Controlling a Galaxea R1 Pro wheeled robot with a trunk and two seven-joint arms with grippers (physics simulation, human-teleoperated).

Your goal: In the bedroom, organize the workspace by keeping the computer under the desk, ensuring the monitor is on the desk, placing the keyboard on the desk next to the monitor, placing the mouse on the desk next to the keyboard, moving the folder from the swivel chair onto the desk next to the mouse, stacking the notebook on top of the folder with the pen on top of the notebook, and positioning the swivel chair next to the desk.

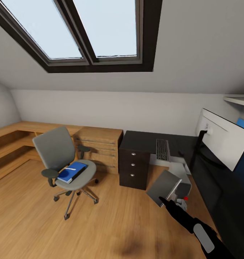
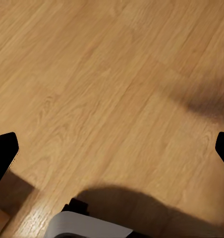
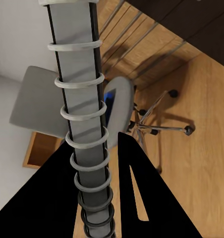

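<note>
My right gripper [image 1: 166, 201] is shut on a grey spiral-bound notebook [image 1: 163, 186], held tilted above the floor in front of the desk [image 1: 140, 141]. The wrist view shows the notebook's ring spine [image 3: 84, 124] between the black fingers [image 3: 146, 198]. The blue folder [image 1: 72, 171] lies on the grey swivel chair [image 1: 54, 148], with a thin white pen [image 1: 69, 168] on top. On the desk are the keyboard [image 1: 162, 149] and the monitor [image 1: 224, 142]. The light grey computer [image 1: 182, 172] stands under the desk. My left gripper [image 2: 113, 151] hangs open over bare floor.
A low oak chest [image 1: 100, 144] stands between chair and desk. Oak shelving [image 1: 10, 144] runs along the left wall. The desk's dark drawer unit [image 1: 133, 167] faces the open wood floor [image 1: 111, 223]. A skylight [image 1: 89, 32] slopes overhead, and a white shelf [image 1: 239, 100] hangs at right.
</note>
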